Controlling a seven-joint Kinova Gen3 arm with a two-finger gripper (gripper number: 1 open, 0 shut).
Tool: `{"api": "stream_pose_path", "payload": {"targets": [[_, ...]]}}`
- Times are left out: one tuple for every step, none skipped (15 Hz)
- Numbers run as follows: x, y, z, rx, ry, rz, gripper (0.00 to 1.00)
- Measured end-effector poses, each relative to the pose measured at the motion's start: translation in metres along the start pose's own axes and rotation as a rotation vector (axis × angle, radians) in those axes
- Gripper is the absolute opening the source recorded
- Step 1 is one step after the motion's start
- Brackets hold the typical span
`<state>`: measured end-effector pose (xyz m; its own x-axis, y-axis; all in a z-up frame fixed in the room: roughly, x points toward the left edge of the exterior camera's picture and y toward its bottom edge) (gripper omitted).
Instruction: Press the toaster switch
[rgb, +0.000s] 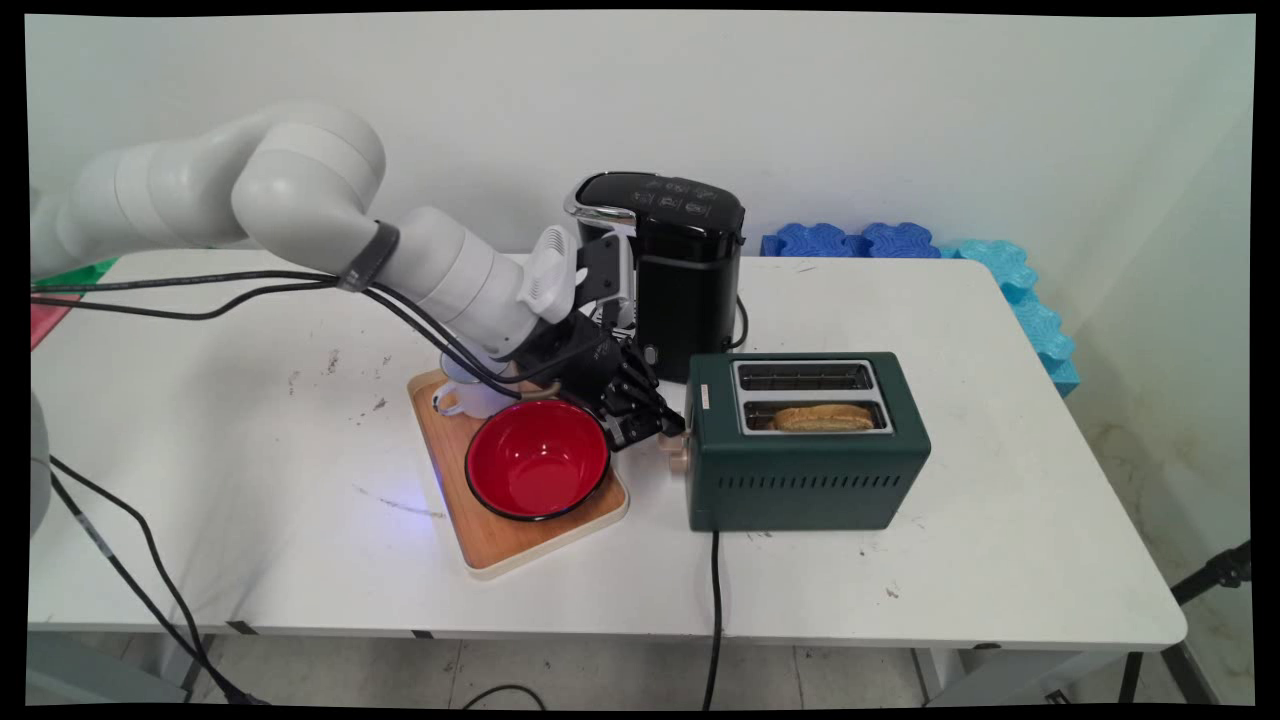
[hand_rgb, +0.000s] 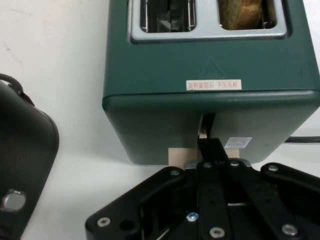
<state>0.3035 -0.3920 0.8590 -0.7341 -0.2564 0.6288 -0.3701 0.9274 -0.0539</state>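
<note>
Gripper (rgb: 668, 428) sits low at the left end face of the green toaster (rgb: 806, 440), pressed close to it. In the hand view the fingers look drawn together, one black fingertip (hand_rgb: 209, 145) lying in or over the vertical lever slot on that end face. A pale wooden lever knob (rgb: 678, 458) shows just below and beside the fingertip; whether the finger bears on it or only covers it, cannot tell. Nothing appears clamped between the fingers.

Toaster stands right of the gripper, long axis running left–right, slots up. Near slot holds a slice of toast (rgb: 825, 417), sunk most of the way in; far slot empty. The lever end faces the hand directly, so the slot lies straight ahead of the fingers, its travel running vertically.

Just left of the gripper: red bowl (rgb: 537, 460) on a wooden tray (rgb: 490, 540), white mug (rgb: 470, 395) at the tray's far end. Black coffee machine (rgb: 680, 270) stands behind.
</note>
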Motion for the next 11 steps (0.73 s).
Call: {"api": "stream_pose_path", "payload": {"targets": [[-0.0006,-0.0004,0.0004,0.0,0.0,0.0,0.0],[-0.0011,-0.0006,0.0009,0.0,-0.001,0.001,0.0],[-0.0016,-0.0008,0.0013,0.0,-0.001,0.001,0.0],[-0.002,-0.0009,0.0017,-0.001,-0.001,0.002,0.0],[-0.0025,-0.001,0.002,-0.001,-0.001,0.003,0.0],[-0.0028,-0.001,0.0023,-0.002,-0.001,0.003,0.0],[-0.003,-0.001,0.0024,-0.002,-0.001,0.004,0.0],[-0.0033,-0.0008,0.0025,-0.002,-0.001,0.005,0.0],[-0.0038,-0.0006,0.0024,-0.003,-0.001,0.005,0.0],[-0.0044,-0.0002,0.0024,-0.004,-0.001,0.006,0.0],[-0.0049,0.0,0.0023,-0.005,-0.002,0.007,0.0]]}}
